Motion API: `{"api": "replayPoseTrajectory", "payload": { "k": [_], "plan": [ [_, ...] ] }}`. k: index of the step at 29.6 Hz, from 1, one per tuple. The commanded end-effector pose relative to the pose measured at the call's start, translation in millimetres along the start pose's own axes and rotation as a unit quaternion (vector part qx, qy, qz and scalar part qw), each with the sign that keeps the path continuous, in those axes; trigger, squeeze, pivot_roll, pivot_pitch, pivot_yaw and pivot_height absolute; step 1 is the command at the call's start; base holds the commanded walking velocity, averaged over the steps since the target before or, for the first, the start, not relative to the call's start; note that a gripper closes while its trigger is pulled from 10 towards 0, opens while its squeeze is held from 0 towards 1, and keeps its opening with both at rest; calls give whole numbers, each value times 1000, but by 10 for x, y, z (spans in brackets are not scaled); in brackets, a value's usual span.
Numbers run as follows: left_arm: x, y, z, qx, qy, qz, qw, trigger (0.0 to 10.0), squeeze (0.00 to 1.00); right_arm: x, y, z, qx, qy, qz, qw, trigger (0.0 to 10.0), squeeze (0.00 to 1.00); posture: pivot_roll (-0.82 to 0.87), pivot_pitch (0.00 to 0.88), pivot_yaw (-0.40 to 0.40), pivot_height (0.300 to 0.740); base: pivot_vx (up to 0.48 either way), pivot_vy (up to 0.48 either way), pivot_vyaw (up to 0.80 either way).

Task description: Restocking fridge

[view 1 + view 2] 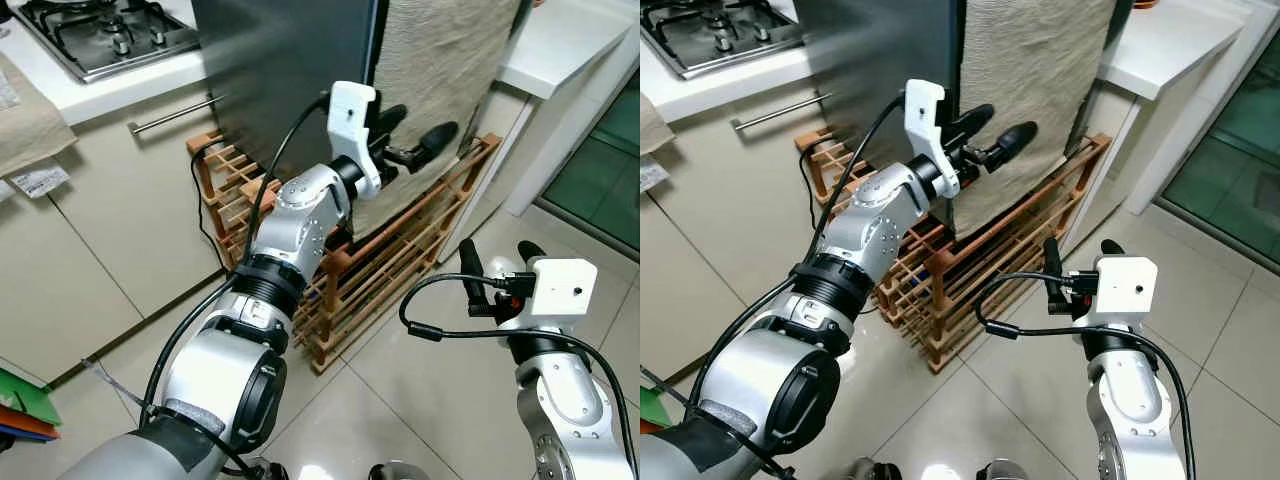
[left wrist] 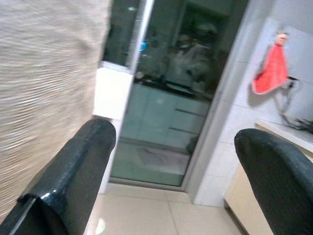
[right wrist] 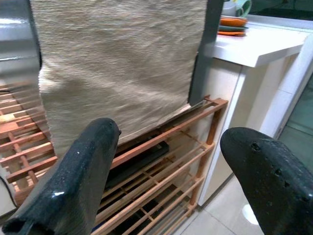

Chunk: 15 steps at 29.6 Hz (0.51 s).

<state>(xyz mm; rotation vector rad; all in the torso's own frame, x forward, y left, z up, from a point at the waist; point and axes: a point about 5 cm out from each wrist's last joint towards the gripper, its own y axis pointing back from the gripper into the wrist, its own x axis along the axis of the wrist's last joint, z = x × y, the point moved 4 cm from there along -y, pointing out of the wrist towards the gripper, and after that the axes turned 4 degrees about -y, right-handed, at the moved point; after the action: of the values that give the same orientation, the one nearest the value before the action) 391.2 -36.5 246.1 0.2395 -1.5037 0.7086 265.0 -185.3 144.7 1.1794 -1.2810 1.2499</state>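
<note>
Up by the fridge point(image 1: 270, 70), left gripper point(image 1: 415, 135) spread, right gripper point(image 1: 497, 262) seemingly apart too.

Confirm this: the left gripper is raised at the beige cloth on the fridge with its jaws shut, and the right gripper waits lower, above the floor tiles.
Not quite. The left gripper is raised at the beige cloth, but its jaws are open, as the left wrist view shows. The right gripper does wait lower, above the floor tiles.
</note>
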Motion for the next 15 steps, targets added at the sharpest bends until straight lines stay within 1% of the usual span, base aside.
{"api": "replayPoseTrajectory", "payload": {
  "k": [1, 4, 6, 8, 9, 10, 11, 12, 14, 15],
  "plan": [
    [-2, -248, 477, -61, 35, 19, 997, 10000, 0, -2, -15, 17, -5, -1, 1, 1000, 10000, 82, -278, 76, 22, 740, 0, 0, 0],
    [16, -218, 440, -53, 30, 22, 998, 10000, 0, 5, -17, 11, -5, -1, 2, 1000, 10000, 82, -278, 76, 22, 740, 0, 0, 0],
    [54, -142, 397, -44, 27, 30, 998, 10000, 0, 16, -11, 12, -5, 0, 4, 1000, 10000, 86, -277, 75, 25, 740, 0, 0, 0],
    [80, 0, 347, -28, 23, 39, 999, 10000, 0, 23, 3, 25, -8, 1, 5, 1000, 10000, 82, -277, 75, 25, 740, 0, 0, 0],
    [78, 101, 308, -18, 20, 40, 999, 10000, 0, 21, 9, 36, -9, 1, 5, 1000, 10000, 82, -277, 75, 25, 740, 0, 0, 0],
    [65, 252, 244, 1, 12, 40, 999, 10000, 0, 14, 18, 45, -11, 2, 5, 1000, 10000, 82, -268, 73, 25, 740, 0, 0, 0],
    [65, 252, 244, 1, 12, 40, 999, 10000, 0, 14, 18, 45, -11, 2, 5, 1000, 10000, 82, -268, 73, 25, 740, 0, 0, 0],
    [55, 322, 210, 12, 5, 39, 999, 10000, 0, 9, 21, 50, -12, 2, 4, 1000, 10000, 86, -259, 68, 28, 740, 0, 0, 0],
    [17, 493, 122, 46, -4, 33, 998, 10000, 0, 1, 20, 63, -13, 2, 4, 1000, 10000, 82, -252, 62, 30, 740, 0, 0, 0],
    [-24, 626, 72, 70, -18, 24, 997, 10000, 0, 0, 15, 71, -14, 2, 5, 1000, 10000, 82, -238, 54, 33, 740, 0, 0, 0]
  ]
}}
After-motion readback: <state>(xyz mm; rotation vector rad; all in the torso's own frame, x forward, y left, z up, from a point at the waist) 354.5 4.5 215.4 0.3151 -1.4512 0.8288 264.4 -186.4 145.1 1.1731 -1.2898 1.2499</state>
